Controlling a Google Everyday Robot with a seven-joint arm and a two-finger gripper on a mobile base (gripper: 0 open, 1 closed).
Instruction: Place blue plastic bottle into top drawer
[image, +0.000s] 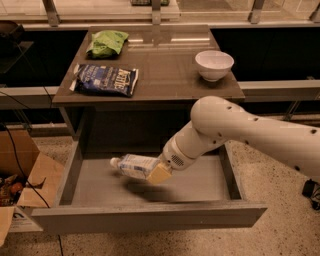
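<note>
Grips blue plastic bottle (131, 165) in gripper (156, 173), fingers clamped on the bottom end. Carries the bottle nearly level, white cap toward the left of the view, inside open top drawer (150, 218), just above the floor with a shadow beneath. Reaches in from the right, in front of table (165, 82). On table: white bowl (214, 65), dark blue chip bag (105, 80), green bag (106, 43).
</note>
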